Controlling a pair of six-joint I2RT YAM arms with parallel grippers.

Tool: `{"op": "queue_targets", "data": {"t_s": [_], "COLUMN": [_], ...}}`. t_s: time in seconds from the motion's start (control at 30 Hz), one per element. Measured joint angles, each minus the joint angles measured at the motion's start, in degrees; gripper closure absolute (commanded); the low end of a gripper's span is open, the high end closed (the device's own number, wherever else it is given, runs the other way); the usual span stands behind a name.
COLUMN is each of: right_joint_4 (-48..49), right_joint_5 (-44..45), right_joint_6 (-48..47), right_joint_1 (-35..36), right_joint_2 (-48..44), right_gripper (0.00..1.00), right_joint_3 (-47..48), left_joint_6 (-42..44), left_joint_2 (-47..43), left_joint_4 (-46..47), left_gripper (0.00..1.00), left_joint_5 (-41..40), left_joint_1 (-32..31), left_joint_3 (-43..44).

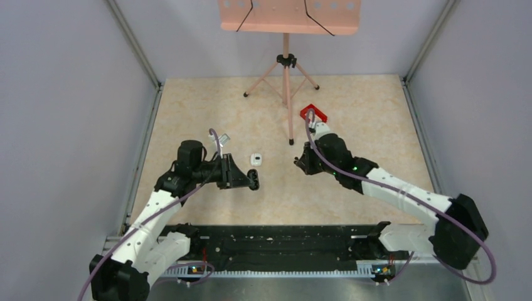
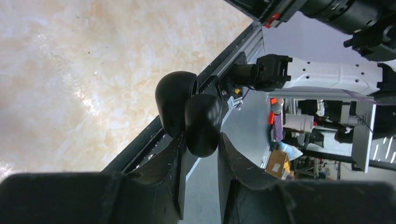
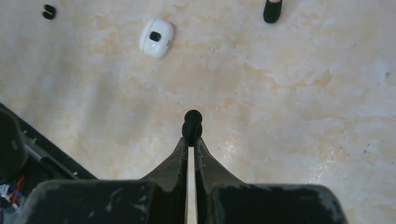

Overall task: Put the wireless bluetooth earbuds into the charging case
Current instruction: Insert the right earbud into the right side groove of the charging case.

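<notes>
I see right claw [image 3: 192, 139] pinching bud [image 3: 192, 120]; left claw [image 2: 201, 142] clamps case [image 2: 189, 116], lid seemingly lifted. Case lies left of bud, near; right arm must cross.

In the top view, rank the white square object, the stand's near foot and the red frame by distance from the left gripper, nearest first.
From the left gripper:
1. White square object, just beyond its tips.
2. Stand's near foot, farther back and right.
3. Red frame, farthest back on the right.
</notes>
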Motion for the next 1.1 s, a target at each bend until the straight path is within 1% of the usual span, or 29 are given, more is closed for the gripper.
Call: {"op": "queue_targets", "data": {"t_s": [0.13, 0.23, 0.43, 0.6, 0.73, 0.93, 1.1], "right_joint_4": [-2.6, -5.2, -7.9, -7.4, -6.9, -5.9, -4.5], "right_joint_5": [-2.9, -5.4, -12.0, -18.8, -25.0, -33.0, -35.5], "right_joint_6": [-2.4, -3.7, -4.7, -4.7, -5.0, -5.2, -5.2], "right_joint_1": [-0.4, -0.4, -0.4, -0.4, -0.4, -0.4, -0.4], "right_joint_2": [-9.6, -16.2, -23.2, -24.3, -23.6, -22.6, -22.4], "right_gripper": [1.00, 1.00, 1.00, 1.00, 1.00, 1.00, 1.00], "right_joint_3": [-0.1, -0.1, 1.9, 3.3, 4.1, 5.1, 5.9], "left_joint_6": [2.0, 2.9, 5.4, 9.6, 13.1, 18.7, 20.2], "left_joint_2": [-2.7, -4.5, -7.1, -12.3, -13.7, -12.3, -10.4], "left_joint_4": [1.2, 4.1, 10.8, 17.0, 20.0, 17.8, 16.2], "left_gripper": [1.00, 1.00, 1.00, 1.00, 1.00, 1.00, 1.00], "left_joint_5": [1.8, 3.4, 4.3, 5.6, 8.0, 10.3, 9.2], "left_joint_1": [-0.6, -0.9, -1.6, -1.9, -2.1, -2.1, -2.4], "left_joint_3": [0.0, 0.0, -0.1, -1.0, -1.1, -0.8, 0.2]}}
